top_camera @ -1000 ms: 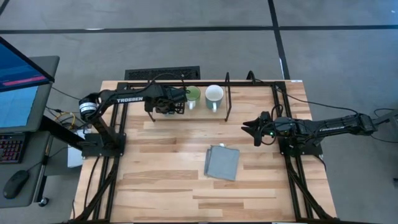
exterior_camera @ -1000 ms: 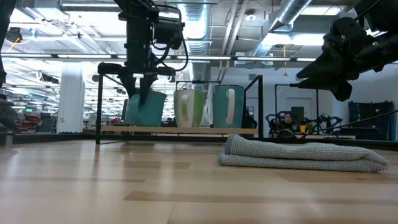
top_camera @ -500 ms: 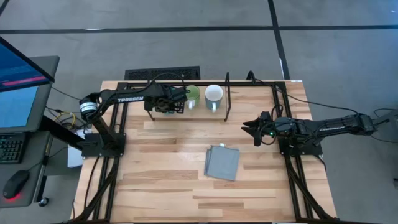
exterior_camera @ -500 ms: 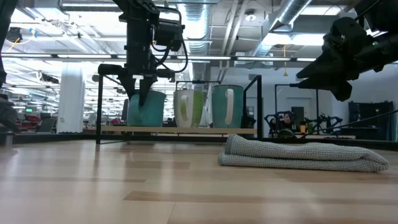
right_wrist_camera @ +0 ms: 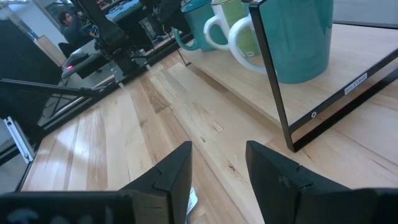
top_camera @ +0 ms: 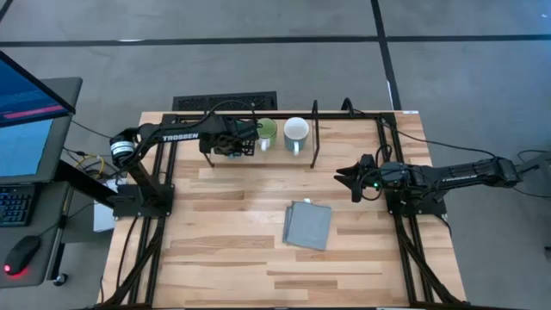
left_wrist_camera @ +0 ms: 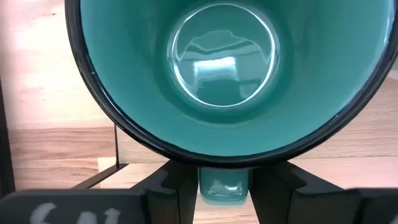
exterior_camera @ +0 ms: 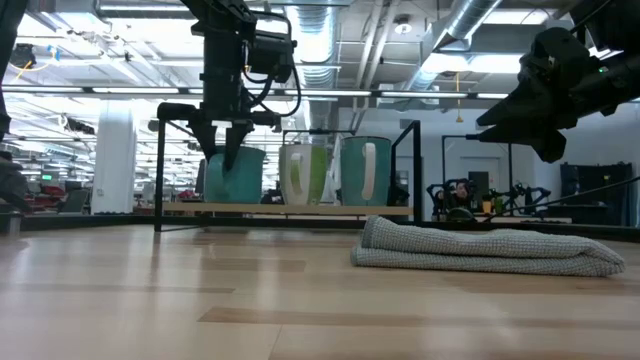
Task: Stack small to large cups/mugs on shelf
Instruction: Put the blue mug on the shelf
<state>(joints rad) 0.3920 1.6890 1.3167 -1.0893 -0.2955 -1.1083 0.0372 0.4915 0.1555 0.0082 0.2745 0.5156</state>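
Note:
The black wire shelf [top_camera: 313,138] with a light wood base [exterior_camera: 300,210] stands at the table's far edge. On it stand a mug with a white inside [top_camera: 296,132] on the right and a light-green mug [top_camera: 267,131] in the middle. A teal mug [exterior_camera: 235,175] stands at the left, under my left gripper [top_camera: 231,142], which is shut on it. My right gripper [top_camera: 351,181] is open and empty, above the table right of the shelf. My left gripper pinches the teal mug's handle [left_wrist_camera: 222,186] between its two fingers [left_wrist_camera: 180,190]. The fingers come from above, pointing down [exterior_camera: 230,150]. The mug is upright with its mouth up and its bottom at the shelf's wood base.
A grey folded cloth [top_camera: 307,224] lies in the middle of the table, nearer than the shelf. The shelf's thin black posts [right_wrist_camera: 273,74] and top bar [exterior_camera: 250,108] stand around the mugs. A monitor and keyboard sit off the table's left side.
The teal mug, a little tilted a second ago, now stands upright on the shelf under my left gripper. My right arm has kept still.

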